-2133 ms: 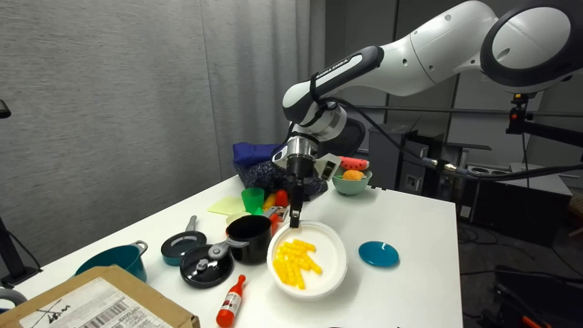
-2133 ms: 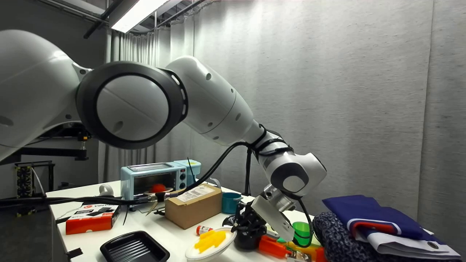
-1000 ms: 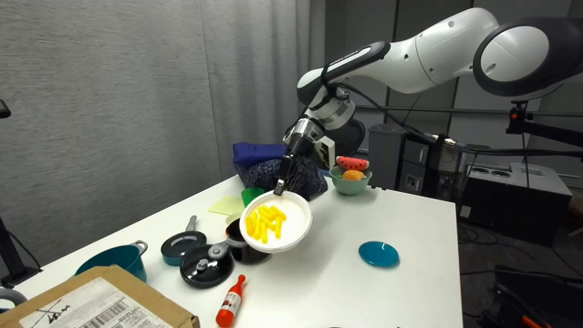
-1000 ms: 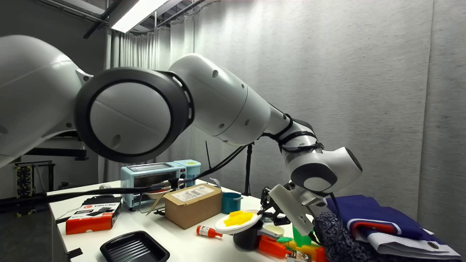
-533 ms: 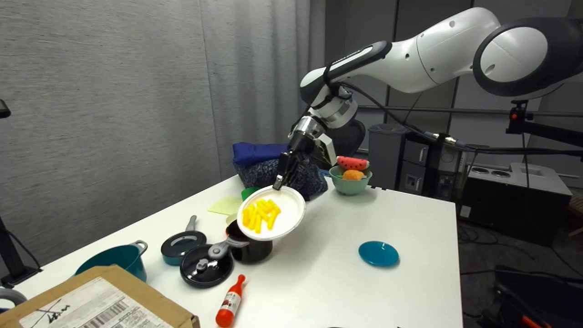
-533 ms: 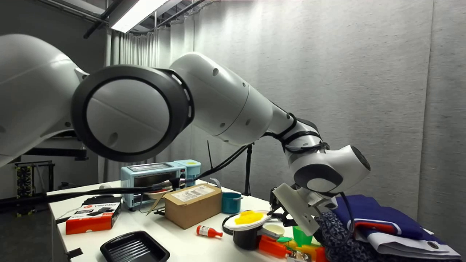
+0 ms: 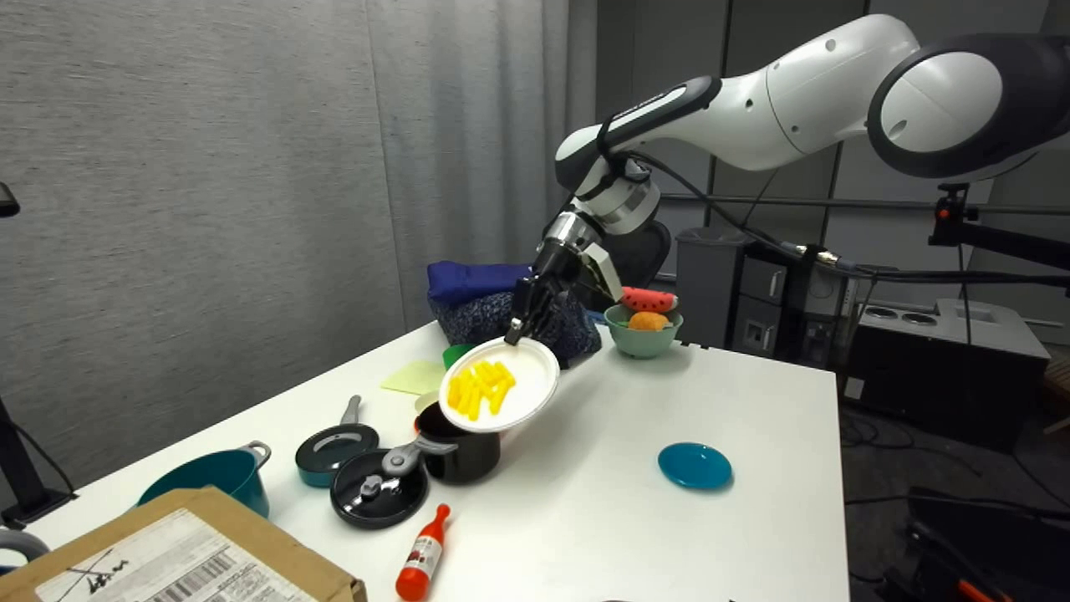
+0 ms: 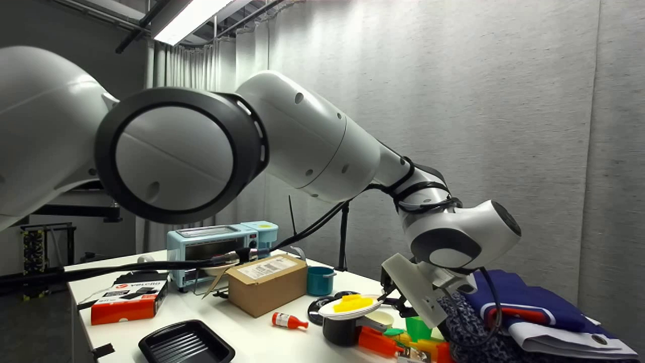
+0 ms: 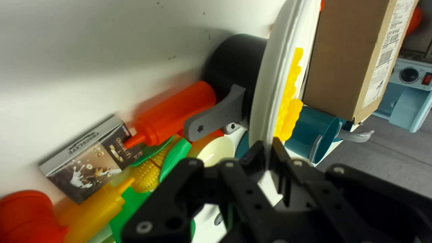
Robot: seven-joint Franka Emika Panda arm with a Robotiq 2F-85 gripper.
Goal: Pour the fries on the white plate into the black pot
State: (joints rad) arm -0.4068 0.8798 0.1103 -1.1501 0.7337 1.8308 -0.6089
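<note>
My gripper [image 9: 268, 145] is shut on the near rim of the white plate [image 9: 270, 84], seen almost edge-on in the wrist view. Yellow fries [image 7: 479, 389] lie heaped on the plate, towards the side away from the fingers. In both exterior views the plate hangs in the air with its far side a little lower. Below it stands the black pot [image 7: 468, 460], upright on the table, its mouth partly hidden by the plate. Whether plate and pot touch I cannot tell. The pot's grey handle [image 9: 219, 116] shows in the wrist view.
Beside the pot lie a black lid [image 7: 380, 493] and a red bottle [image 7: 424, 556]. An orange bottle [image 9: 175, 111], a chocolate box [image 9: 91, 158] and a cream bowl [image 9: 217, 150] crowd its handle side. A teal dish [image 7: 695, 466] and a cardboard box [image 8: 267, 287] stand farther off.
Over two seconds the gripper has lifted the plate and carried it from beside the pot to over it. In the last half second it has shifted only slightly; the fries have stayed on it.
</note>
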